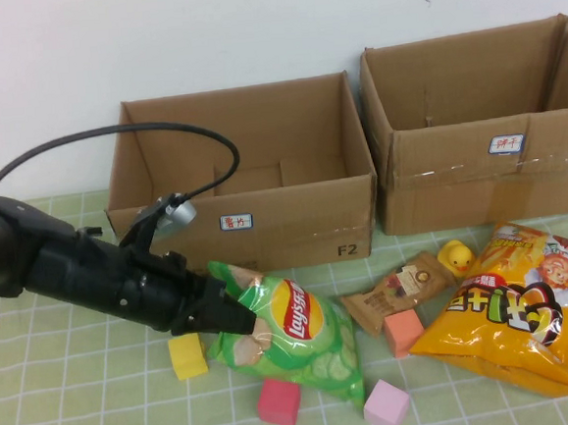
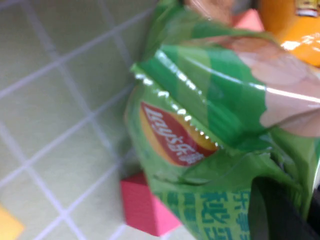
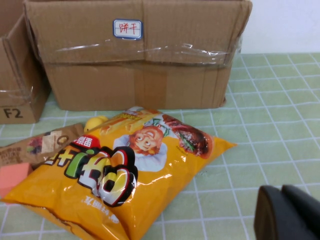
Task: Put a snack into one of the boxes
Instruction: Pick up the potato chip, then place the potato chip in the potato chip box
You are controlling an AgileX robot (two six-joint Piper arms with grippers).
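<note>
High view: left gripper (image 1: 241,319) sat low over the table w/ its jaws closed on the left edge of the green Lay's chip bag (image 1: 293,332), pinching the crinkled foil. Bag hung above the green checked tablecloth (image 1: 83,406), in front of the left box (image 1: 264,209). Right box (image 1: 487,172) stood beside it to the right, both open at the top, each w/ a small white label on the front wall.

Around the bag: yellow foam cube (image 1: 187,356) just beside the gripper, red cube (image 1: 279,402) near the bag's lower edge, pink cube (image 1: 387,404) by its bottom-right corner. Orange cube (image 1: 404,332) lay touching the brown snack packet (image 1: 400,290). Rubber duck (image 1: 455,256) sat btw. that packet and the big orange chip bag (image 1: 513,313), which lay in front of the right box.

Left wrist view: the green bag filled most of the frame, foil bunched where a dark fingertip (image 2: 272,212) pressed into it.

Right gripper (image 3: 287,215) showed only in the right wrist view, fingers together, holding nothing, well apart from the orange bag.
</note>
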